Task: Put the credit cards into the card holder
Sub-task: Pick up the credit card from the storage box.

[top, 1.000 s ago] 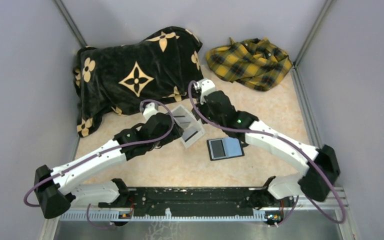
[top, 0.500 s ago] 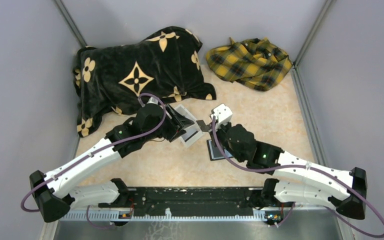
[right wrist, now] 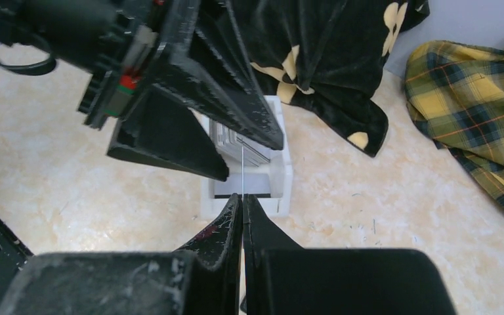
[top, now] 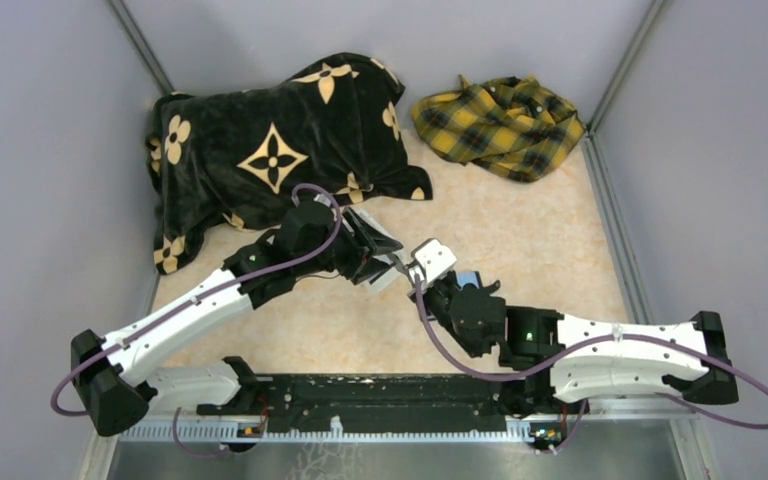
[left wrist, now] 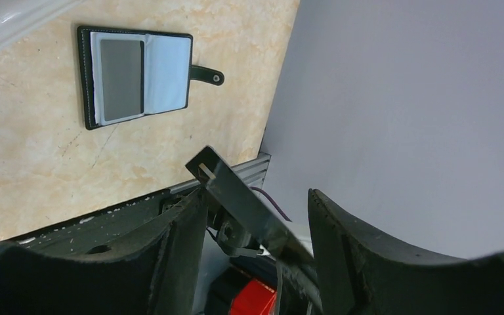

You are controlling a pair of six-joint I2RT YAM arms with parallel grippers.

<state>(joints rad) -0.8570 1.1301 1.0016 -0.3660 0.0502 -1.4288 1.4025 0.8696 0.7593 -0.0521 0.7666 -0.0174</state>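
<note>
My left gripper (top: 385,258) hangs open above the white box (right wrist: 282,177). A dark credit card (left wrist: 236,195) stands between its fingers (left wrist: 184,223), close to the left one and clear of the right one. My right gripper (right wrist: 243,198) is shut on that card, seen edge-on as a thin line (right wrist: 243,167); in the top view the right gripper (top: 407,268) meets the left one tip to tip. More cards (right wrist: 226,139) lean inside the box. The card holder (left wrist: 138,75) lies open on the floor, grey slots up and strap to the right. In the top view my right arm hides most of it.
A black blanket with gold flowers (top: 270,140) lies at the back left, near the box. A yellow plaid cloth (top: 500,120) lies at the back right. Grey walls close in both sides. The arms' black base rail (top: 390,395) runs along the near edge.
My right arm has swung from behind the box round to its near right side and now grips a card. My left gripper has moved right, over the box.
</note>
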